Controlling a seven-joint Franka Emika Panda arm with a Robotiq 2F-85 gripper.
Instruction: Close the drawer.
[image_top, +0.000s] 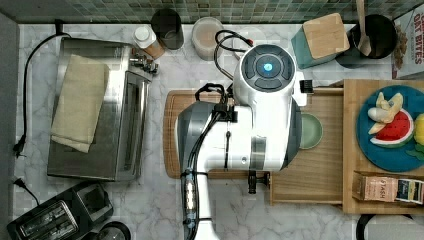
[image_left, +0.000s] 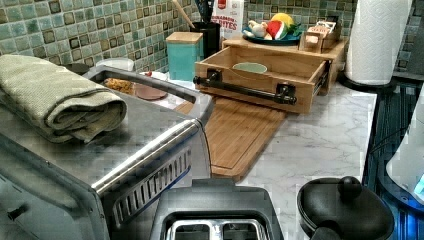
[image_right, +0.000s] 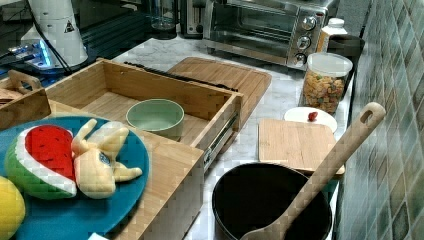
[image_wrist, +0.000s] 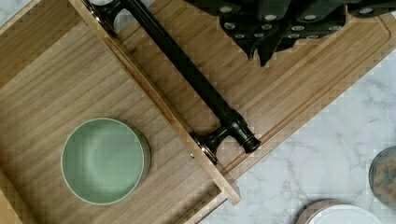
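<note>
The drawer (image_left: 260, 75) stands pulled out from its cabinet over the cutting board (image_left: 240, 135) on the marble bench (image_left: 320, 140), with 1 green bowl (image_wrist: 105, 160) inside. The gripper (image_wrist: 262, 55) hangs above the board just beside the black bar handle (image_wrist: 187, 70), apart from it; its fingers sit close together, holding nothing

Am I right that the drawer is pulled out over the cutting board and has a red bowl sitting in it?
Not quite: the bowl is pale green, not red, as the right view shows. The rest holds: the drawer is pulled out, its front reaching over the cutting board, and the bowl sits inside it.
</note>
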